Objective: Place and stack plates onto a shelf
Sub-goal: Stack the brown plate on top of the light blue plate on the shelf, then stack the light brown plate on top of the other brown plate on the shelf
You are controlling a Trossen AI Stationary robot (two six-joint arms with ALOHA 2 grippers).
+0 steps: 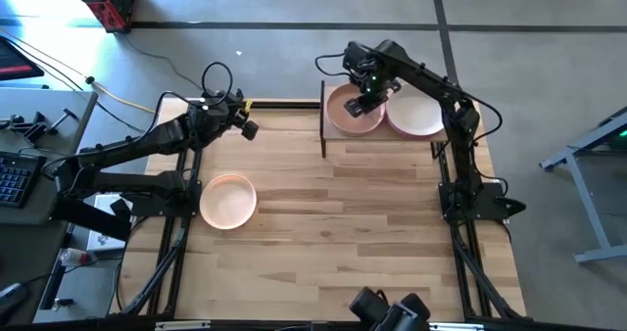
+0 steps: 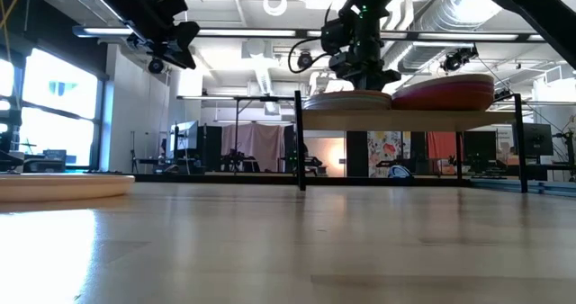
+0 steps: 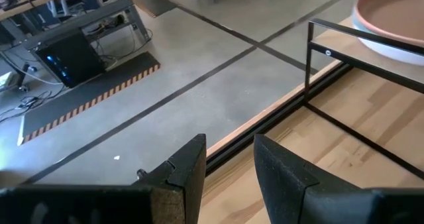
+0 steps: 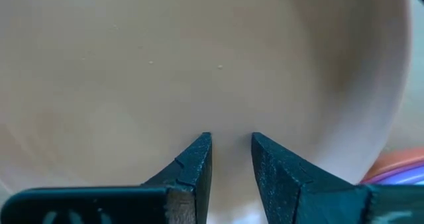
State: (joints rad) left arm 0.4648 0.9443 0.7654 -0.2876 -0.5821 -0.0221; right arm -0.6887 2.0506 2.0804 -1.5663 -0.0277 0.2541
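right gripper (image 1: 364,104): narrow gap, empty, over peach round matte plate stack (image 1: 345,118) on light wooden shelf (image 1: 327,133) | left gripper (image 1: 247,127): narrow gap, empty, raised near table's far-left edge | salmon round plate (image 1: 228,201): on tabletop, left side

No readable text, label, brand, number or sign is showing in any of the views. Nothing legible is appearing on the plates, the shelf, the arms or the equipment beside the table, and whatever is hanging in the room beyond is too small to read.
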